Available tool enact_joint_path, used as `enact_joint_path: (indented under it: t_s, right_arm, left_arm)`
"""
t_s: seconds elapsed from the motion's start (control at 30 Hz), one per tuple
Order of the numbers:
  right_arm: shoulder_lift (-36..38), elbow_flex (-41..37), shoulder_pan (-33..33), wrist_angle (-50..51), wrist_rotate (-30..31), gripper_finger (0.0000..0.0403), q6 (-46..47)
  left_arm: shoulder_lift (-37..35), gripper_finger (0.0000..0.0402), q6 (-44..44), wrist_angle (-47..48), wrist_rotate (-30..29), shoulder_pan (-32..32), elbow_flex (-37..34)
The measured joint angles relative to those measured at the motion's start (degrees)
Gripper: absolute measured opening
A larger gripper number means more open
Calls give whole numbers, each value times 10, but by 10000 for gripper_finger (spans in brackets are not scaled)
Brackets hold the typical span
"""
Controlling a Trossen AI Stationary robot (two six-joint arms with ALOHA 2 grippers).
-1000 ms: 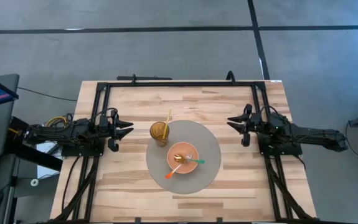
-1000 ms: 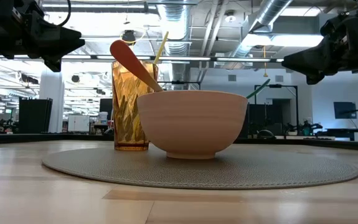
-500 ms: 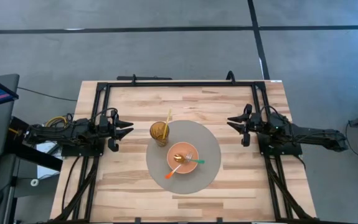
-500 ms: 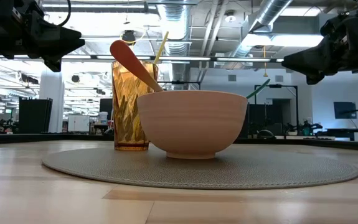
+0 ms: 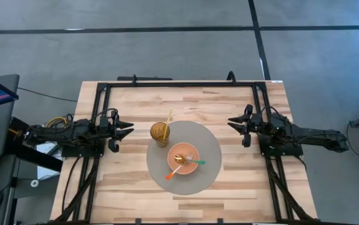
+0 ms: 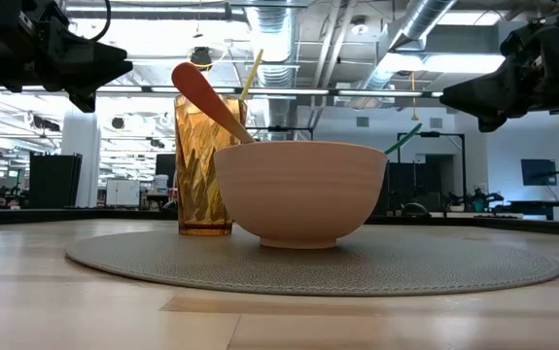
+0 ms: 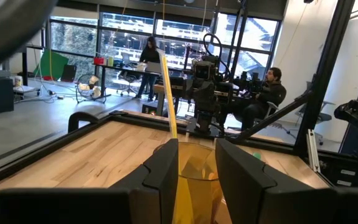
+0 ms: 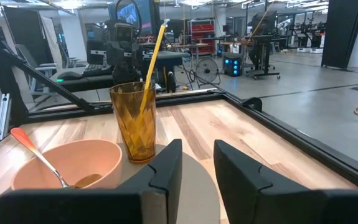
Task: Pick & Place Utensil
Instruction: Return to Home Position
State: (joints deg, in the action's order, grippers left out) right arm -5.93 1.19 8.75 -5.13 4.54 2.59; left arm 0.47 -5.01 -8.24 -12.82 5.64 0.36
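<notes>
A salmon bowl (image 5: 183,159) stands on a round grey mat (image 5: 209,149) at the table's middle. Inside it lie an orange-handled spoon (image 5: 174,170) and a green-handled fork (image 5: 195,162), handles leaning on the rim. An amber faceted glass (image 5: 160,134) stands on the mat's left far part with a yellow straw (image 5: 168,119) leaning in it. My left gripper (image 5: 129,129) hovers open over the table's left side, apart from the glass. My right gripper (image 5: 231,122) hovers open at the right side, apart from the mat. Both are raised above the table in the low view.
A black metal frame (image 5: 179,84) runs along the far edge and down both sides of the wooden table (image 5: 129,181). Bare wood lies near and far of the mat. One person stands at a table and another sits in a chair in the room beyond, seen in the left wrist view.
</notes>
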Motion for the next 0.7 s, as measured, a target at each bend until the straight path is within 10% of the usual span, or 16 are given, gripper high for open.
enact_joint_path:
  t_s: [0.7]
  right_arm:
    - [0,0,0,0,0,87,0]
  left_arm:
    - [0,108,0,0,0,0,0]
